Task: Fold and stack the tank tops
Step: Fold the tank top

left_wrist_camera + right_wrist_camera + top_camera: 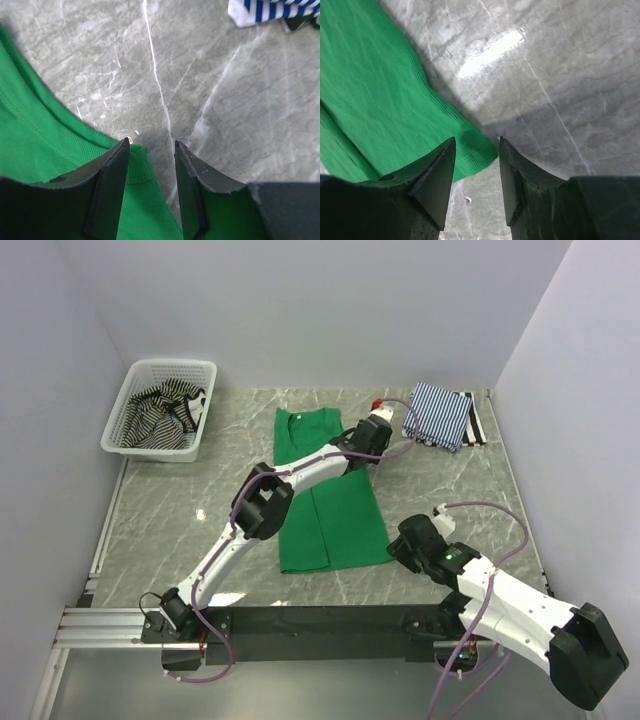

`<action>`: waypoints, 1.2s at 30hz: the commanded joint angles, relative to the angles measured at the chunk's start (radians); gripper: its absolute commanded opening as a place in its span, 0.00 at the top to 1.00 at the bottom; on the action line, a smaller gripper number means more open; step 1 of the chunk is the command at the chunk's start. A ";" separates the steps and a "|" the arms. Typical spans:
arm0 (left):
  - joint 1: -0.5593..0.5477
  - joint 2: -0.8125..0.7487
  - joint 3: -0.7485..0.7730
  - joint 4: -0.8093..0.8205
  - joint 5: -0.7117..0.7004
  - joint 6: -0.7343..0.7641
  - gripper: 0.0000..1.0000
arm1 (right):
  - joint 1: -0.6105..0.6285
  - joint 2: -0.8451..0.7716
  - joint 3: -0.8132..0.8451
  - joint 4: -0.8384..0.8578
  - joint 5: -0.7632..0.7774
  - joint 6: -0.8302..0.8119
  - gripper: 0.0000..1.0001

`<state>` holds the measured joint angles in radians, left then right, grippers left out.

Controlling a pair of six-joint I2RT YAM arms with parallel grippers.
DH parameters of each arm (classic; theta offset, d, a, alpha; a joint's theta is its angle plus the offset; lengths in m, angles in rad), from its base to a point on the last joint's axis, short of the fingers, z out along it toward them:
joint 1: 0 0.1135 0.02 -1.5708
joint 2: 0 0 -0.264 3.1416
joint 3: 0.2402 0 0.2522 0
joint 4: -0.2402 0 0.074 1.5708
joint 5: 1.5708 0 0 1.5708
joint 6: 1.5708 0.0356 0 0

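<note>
Grey marble tabletop (450, 490), white walls (330, 310); green tank top (330, 525) at centre; left gripper (151, 145) and right gripper (477, 141) spread-jawed at its corners.

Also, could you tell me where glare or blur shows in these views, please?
Right wrist: a bright glare patch on the marble table, green tank top sharp. Left wrist: no strong glare, its fingers dark and soft. Top external: small glare spots on the marble, soft shadows.

Top camera looks down from far behind; wrist cameras sit close; all see the green top (335, 530).
</note>
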<state>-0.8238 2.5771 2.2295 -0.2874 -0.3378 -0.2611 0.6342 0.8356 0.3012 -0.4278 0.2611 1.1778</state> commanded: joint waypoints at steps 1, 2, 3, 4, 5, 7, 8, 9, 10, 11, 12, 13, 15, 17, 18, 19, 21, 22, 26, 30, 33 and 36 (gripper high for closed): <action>-0.006 0.023 0.016 0.034 0.006 0.023 0.52 | -0.005 0.025 -0.013 0.012 0.013 0.009 0.52; -0.006 0.025 0.016 0.034 0.003 0.025 0.53 | -0.005 0.028 -0.014 0.014 0.013 0.011 0.52; -0.006 0.028 0.018 0.034 0.002 0.026 0.52 | -0.005 0.030 -0.014 0.017 0.010 0.011 0.52; -0.006 0.029 0.021 0.033 0.000 0.028 0.52 | -0.004 0.030 -0.017 0.020 0.010 0.011 0.52; -0.006 0.032 0.021 0.031 -0.003 0.028 0.52 | -0.004 0.031 -0.017 0.021 0.009 0.013 0.53; -0.006 0.035 0.019 0.033 -0.009 0.031 0.53 | -0.005 0.033 -0.020 0.026 0.009 0.013 0.53; -0.006 0.035 0.019 0.034 -0.012 0.030 0.53 | -0.004 0.036 -0.022 0.027 0.009 0.013 0.53; -0.006 0.035 0.016 0.036 -0.013 0.031 0.53 | -0.005 0.037 -0.020 0.030 0.009 0.011 0.54; -0.006 0.035 0.016 0.036 -0.017 0.031 0.54 | -0.005 0.039 -0.020 0.032 0.006 0.011 0.55; -0.006 0.035 0.015 0.036 -0.017 0.031 0.55 | -0.005 0.040 -0.020 0.031 0.009 0.011 0.56; -0.006 0.034 0.015 0.037 -0.018 0.031 0.58 | -0.004 0.040 -0.020 0.031 0.009 0.011 0.62; -0.006 0.034 0.015 0.037 -0.023 0.033 0.60 | -0.004 0.039 -0.020 0.031 0.009 0.011 0.65; -0.006 0.029 0.012 0.043 -0.027 0.034 0.67 | -0.005 0.036 -0.020 0.026 0.012 0.011 0.74; -0.006 0.025 0.004 0.053 -0.035 0.034 0.72 | -0.004 0.028 -0.019 0.023 0.016 0.010 0.81; -0.006 0.015 -0.002 0.068 -0.038 0.034 0.79 | -0.004 0.023 -0.017 0.018 0.020 0.008 0.87; -0.006 0.008 -0.016 0.079 -0.043 0.034 0.83 | -0.004 0.022 -0.017 0.017 0.021 0.006 0.88; -0.006 -0.015 -0.034 0.102 -0.064 0.028 0.93 | -0.005 0.019 -0.016 0.015 0.024 0.000 0.93; -0.006 -0.024 -0.054 0.126 -0.072 0.026 0.95 | -0.004 0.020 -0.010 0.008 0.032 -0.003 0.94; -0.002 -0.070 -0.100 0.181 -0.086 0.011 0.99 | -0.002 0.026 0.010 -0.008 0.044 -0.026 1.00; 0.011 -0.135 -0.172 0.237 -0.093 -0.039 0.99 | 0.008 0.026 0.041 -0.043 0.072 -0.044 1.00; 0.026 -0.181 -0.226 0.280 -0.081 -0.079 0.99 | 0.039 0.030 0.070 -0.081 0.114 -0.047 1.00; 0.044 -0.221 -0.267 0.321 -0.052 -0.104 0.99 | 0.073 0.043 0.108 -0.118 0.170 -0.040 1.00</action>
<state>-0.8036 2.4691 1.9862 -0.0700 -0.3977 -0.3153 0.6800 0.8692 0.3408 -0.4755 0.3233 1.1461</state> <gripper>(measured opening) 0.028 0.010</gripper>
